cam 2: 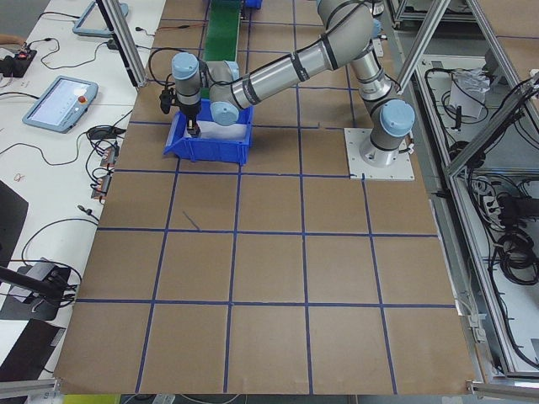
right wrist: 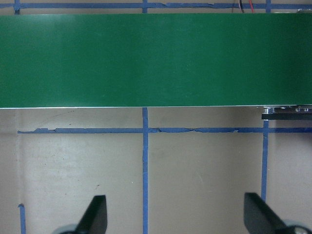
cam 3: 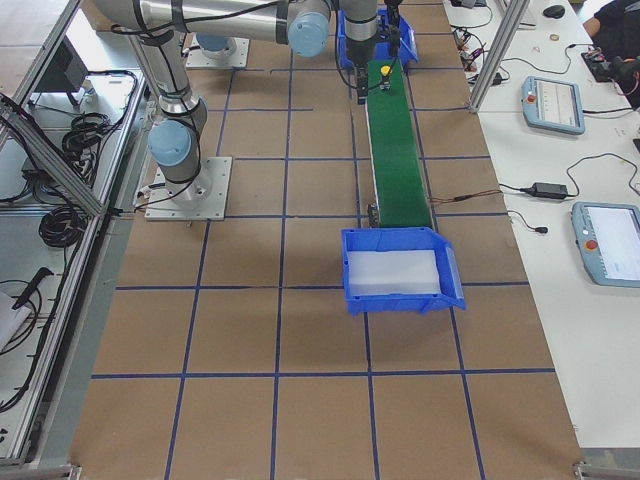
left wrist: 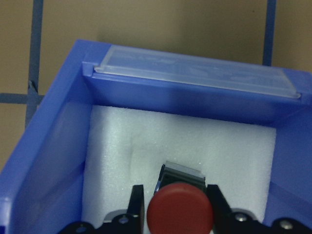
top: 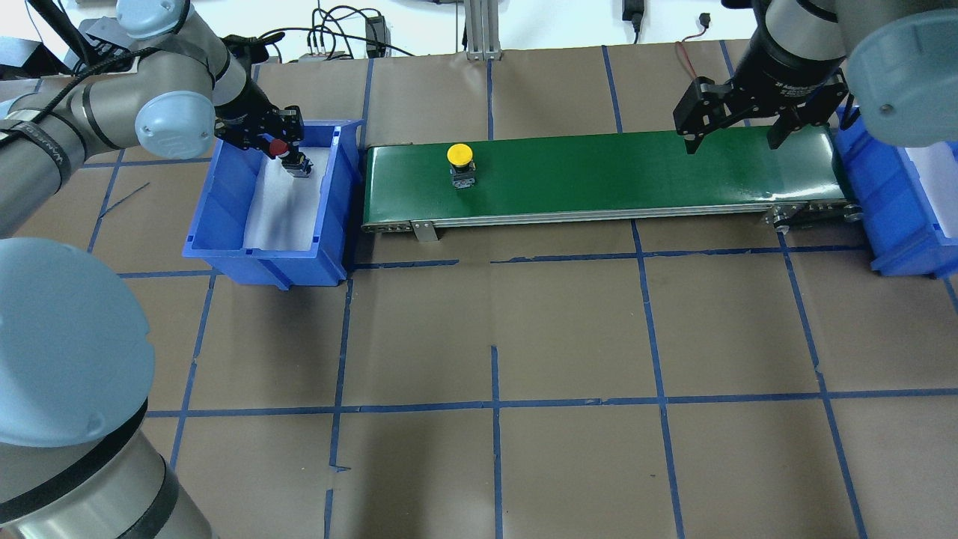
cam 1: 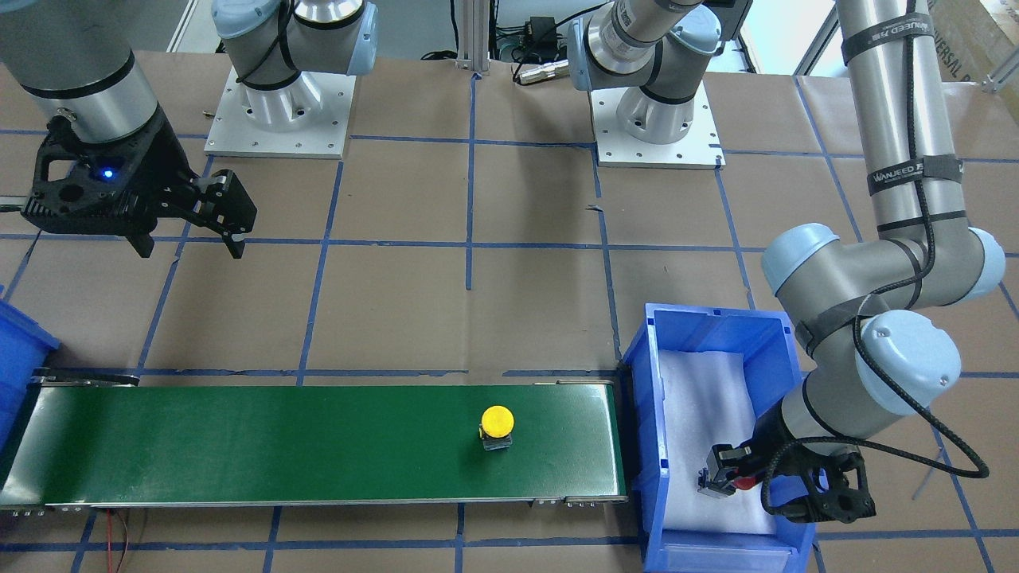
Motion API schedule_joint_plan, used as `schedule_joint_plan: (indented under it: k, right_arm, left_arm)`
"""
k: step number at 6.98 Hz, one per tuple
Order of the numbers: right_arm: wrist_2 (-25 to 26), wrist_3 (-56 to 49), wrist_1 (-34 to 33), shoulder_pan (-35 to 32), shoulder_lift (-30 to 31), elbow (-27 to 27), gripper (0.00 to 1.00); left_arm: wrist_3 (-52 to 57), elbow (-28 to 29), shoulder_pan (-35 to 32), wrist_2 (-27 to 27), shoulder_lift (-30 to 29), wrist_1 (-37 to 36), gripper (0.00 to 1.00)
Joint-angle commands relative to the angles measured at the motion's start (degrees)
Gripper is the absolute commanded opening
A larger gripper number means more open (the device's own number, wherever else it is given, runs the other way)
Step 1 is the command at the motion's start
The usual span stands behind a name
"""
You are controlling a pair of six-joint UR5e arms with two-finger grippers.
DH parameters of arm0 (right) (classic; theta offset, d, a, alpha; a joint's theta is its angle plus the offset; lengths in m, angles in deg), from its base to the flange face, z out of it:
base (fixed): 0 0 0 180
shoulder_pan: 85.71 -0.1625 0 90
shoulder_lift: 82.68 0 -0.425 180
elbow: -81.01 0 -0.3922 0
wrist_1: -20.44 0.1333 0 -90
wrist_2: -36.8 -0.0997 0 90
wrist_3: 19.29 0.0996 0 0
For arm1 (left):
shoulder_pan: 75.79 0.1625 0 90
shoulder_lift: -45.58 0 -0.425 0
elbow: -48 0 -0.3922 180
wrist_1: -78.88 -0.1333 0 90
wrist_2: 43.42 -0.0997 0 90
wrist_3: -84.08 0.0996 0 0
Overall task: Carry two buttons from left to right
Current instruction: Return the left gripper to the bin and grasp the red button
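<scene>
As the task stands: neither button shows in the right bin (top: 891,224), so no delivery is complete. I judge it under halfway.
Yellow button (top: 459,159): upright on the green belt (top: 636,168), near the belt's left end and well apart from the right bin.
Red button (left wrist: 179,210): inside the left bin (top: 224,239), over its white foam (top: 284,217). Whether it is clear of the foam cannot be told.
Left tool (left wrist: 175,195): still closing on the red button, one finger on each side below the cap.
Right tool (top: 733,138): spread wide and holding nothing, hanging over the bench beside the right stretch of the belt.
What is left: by my reading, the red button must go onto the belt, and both must then reach the right bin.
Button shapes: round, smooth mushroom caps on short black-and-metal bases. They look hard and top-wide.
Belt: flat, matte green, with metal side rails.
Bins: rigid blue plastic with sloped walls. The foam pads look soft and grainy.
Bench (top: 494,299): brown paper covering, gridded with blue tape.
</scene>
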Motion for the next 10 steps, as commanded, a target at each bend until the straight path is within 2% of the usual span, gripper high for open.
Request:
schedule_joint_plan:
  k: [1, 2, 3, 4, 5, 6, 8, 9, 10]
  right_arm:
    - [0.00, 0.00, 0.00, 0.00, -0.09, 0.00, 1.00]
    - [0.00, 0.00, 0.00, 0.00, 0.00, 0.00, 1.00]
    - [0.00, 0.00, 0.00, 0.00, 0.00, 0.00, 1.00]
    - [0.00, 0.00, 0.00, 0.00, 0.00, 0.00, 1.00]
    - [0.00, 0.00, 0.00, 0.00, -0.09, 0.00, 1.00]
    - [0.00, 0.00, 0.00, 0.00, 0.00, 0.00, 1.00]
    - [0.00, 0.00, -0.09, 0.00, 0.00, 0.00, 1.00]
    - [0.00, 0.00, 0.00, 0.00, 0.00, 0.09, 1.00]
    - [0.00, 0.00, 0.00, 0.00, 0.00, 0.00, 1.00]
  left_arm:
    - [-0.18, 0.15, 0.00, 0.04, 1.84, 0.08, 0.34]
    - [-0.71, 0.50, 0.00, -0.40, 4.64, 0.96, 0.34]
    - [-2.54, 0.24, -0.09, -0.40, 7.97, 6.27, 0.34]
    - [-4.91, 0.33, -0.44, -0.06, 10.70, 8.50, 0.35]
    - [-8.76, 0.41, -3.57, 0.21, 12.73, 10.52, 0.35]
    - [-16.02, 0.50, -7.26, 0.04, 12.66, 9.93, 0.35]
    - [-20.90, 0.50, -11.75, 1.61, 11.79, 9.67, 0.36]
    - [-21.28, 0.41, -14.91, 1.01, 9.00, 6.79, 0.36]
    - [-20.93, 0.41, -17.46, -1.96, 6.01, 2.68, 0.37]
